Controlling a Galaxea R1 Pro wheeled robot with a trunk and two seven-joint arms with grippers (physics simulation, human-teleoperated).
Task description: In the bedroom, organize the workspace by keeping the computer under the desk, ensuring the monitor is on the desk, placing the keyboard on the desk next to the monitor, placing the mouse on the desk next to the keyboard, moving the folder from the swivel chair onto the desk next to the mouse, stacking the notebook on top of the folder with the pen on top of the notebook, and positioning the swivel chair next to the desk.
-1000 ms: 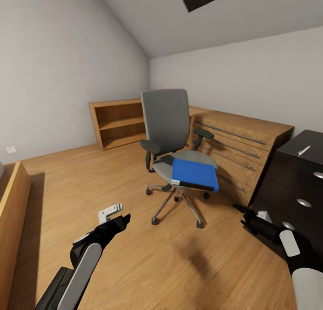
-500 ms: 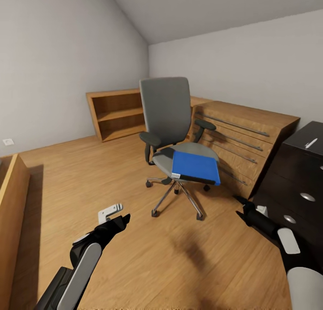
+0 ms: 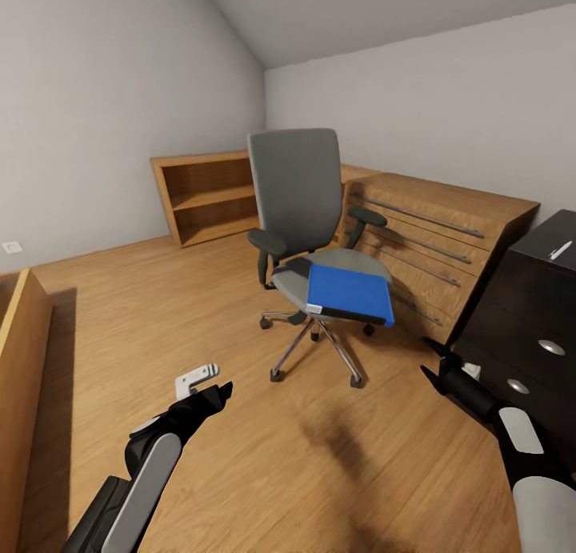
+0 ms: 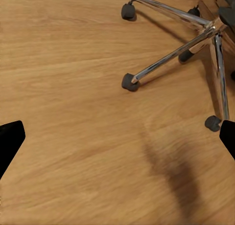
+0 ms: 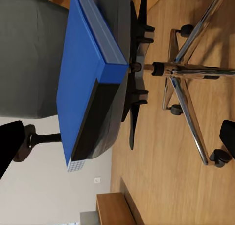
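Observation:
The grey swivel chair [image 3: 298,197] stands mid-room on its chrome base [image 4: 181,51]. The blue folder [image 3: 350,292] lies flat on its seat and overhangs the front edge; its blue cover [image 5: 81,78] fills much of the right wrist view. My right gripper [image 3: 430,360] hangs open in front of the chair and to its right, below seat height, with the seat ahead of its fingers. My left gripper [image 3: 218,394] is open over bare floor, short of the chair's casters. At the right edge is the desk's dark drawer pedestal [image 3: 524,329], with a slim white object [image 3: 561,250] on top.
A light wood cabinet with bar handles [image 3: 436,237] stands close behind the chair on the right. An open wooden bookshelf [image 3: 206,197] sits against the far wall. Low wooden furniture [image 3: 20,353] runs along the left edge. Wood floor [image 3: 176,313] lies open between me and the chair.
The whole view has shifted: the camera moved closer and tilted down. The chair and the folder are as they were. The right gripper sits slightly higher in the picture.

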